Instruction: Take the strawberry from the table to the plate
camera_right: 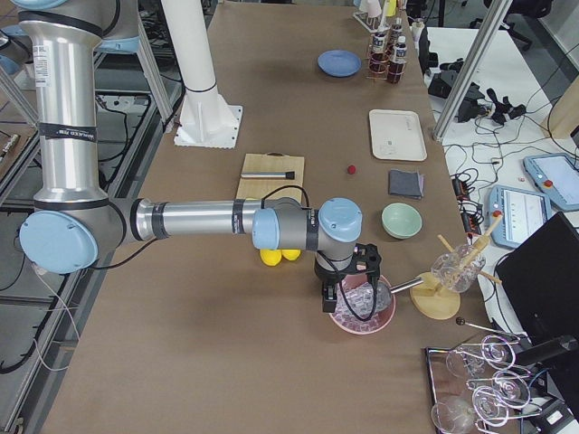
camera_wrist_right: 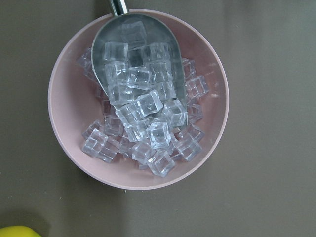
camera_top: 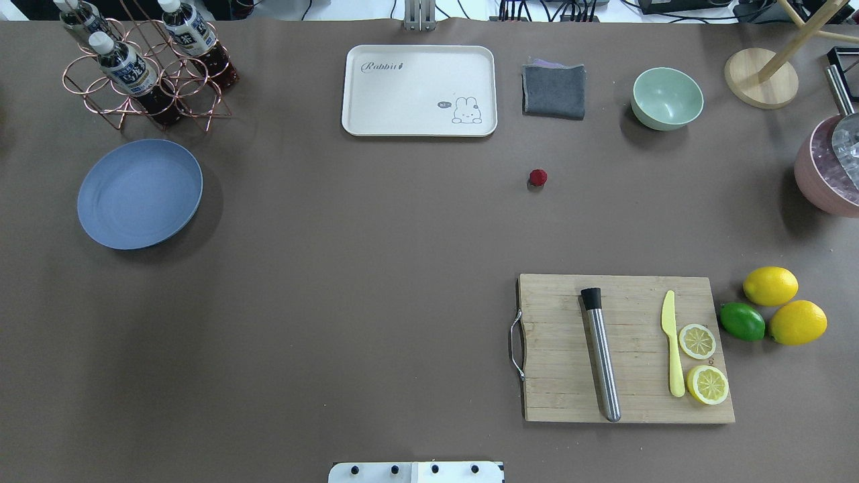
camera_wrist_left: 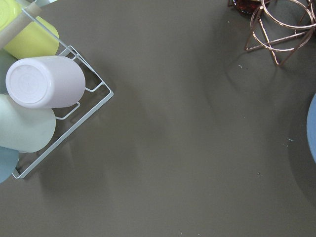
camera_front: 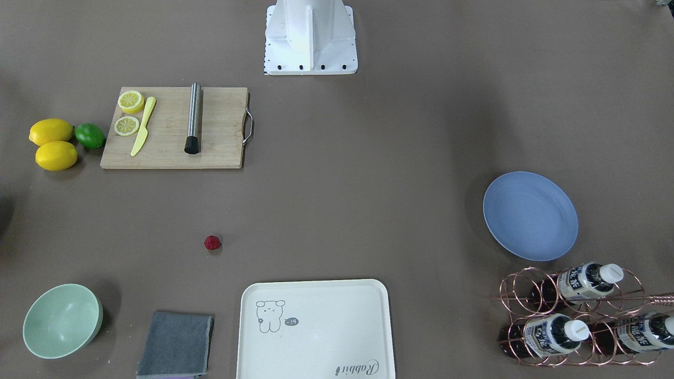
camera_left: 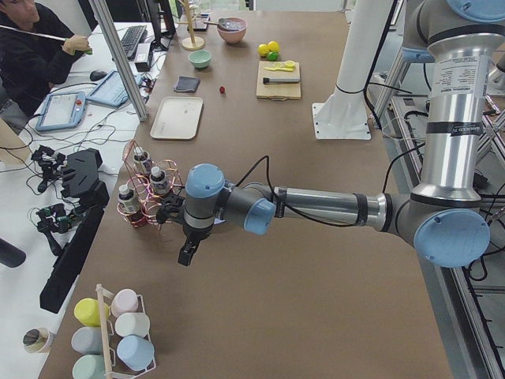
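Find the tiny dark red bumpy strawberry (camera_front: 212,242) alone on the matte brown-grey surface (camera_front: 368,200), near the cream rectangular tray (camera_front: 326,331), well apart from the round periwinkle-blue plate (camera_front: 530,216). The left pincer (camera_left: 188,254) and the right pincer (camera_right: 327,300) are open wide; descend straight, close gently.

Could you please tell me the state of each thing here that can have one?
strawberry: loose on the table, not gripped.
plate: empty.
green bowl: upright, empty.
tray: empty.
pink bowl: filled with ice cubes, scoop inside.
bottles: capped, upright.
left gripper: open.
right gripper: open.
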`<move>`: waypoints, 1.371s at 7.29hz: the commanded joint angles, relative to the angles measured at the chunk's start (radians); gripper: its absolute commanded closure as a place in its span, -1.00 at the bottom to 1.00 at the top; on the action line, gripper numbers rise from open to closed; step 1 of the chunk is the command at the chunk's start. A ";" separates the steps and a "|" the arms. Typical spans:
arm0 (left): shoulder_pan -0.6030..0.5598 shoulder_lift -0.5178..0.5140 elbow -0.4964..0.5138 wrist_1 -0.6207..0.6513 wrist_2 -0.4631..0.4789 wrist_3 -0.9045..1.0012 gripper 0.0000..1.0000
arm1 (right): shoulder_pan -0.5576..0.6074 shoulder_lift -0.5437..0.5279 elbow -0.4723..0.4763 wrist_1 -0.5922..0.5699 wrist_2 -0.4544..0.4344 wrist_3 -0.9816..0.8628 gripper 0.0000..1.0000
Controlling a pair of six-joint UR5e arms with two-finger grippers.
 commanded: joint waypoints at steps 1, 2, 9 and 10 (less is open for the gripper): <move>0.000 0.002 -0.003 -0.049 -0.001 -0.002 -0.96 | 0.000 0.006 0.005 -0.001 0.001 0.001 -1.00; 0.002 -0.001 0.000 -0.075 -0.003 -0.040 -0.96 | 0.000 0.006 0.007 0.000 0.001 0.001 -1.00; 0.351 -0.016 0.163 -0.624 0.009 -0.703 -0.96 | -0.141 0.094 0.116 0.002 0.048 0.252 -1.00; 0.412 -0.030 0.208 -0.686 0.097 -0.754 -0.96 | -0.164 0.111 0.120 0.002 0.050 0.279 -1.00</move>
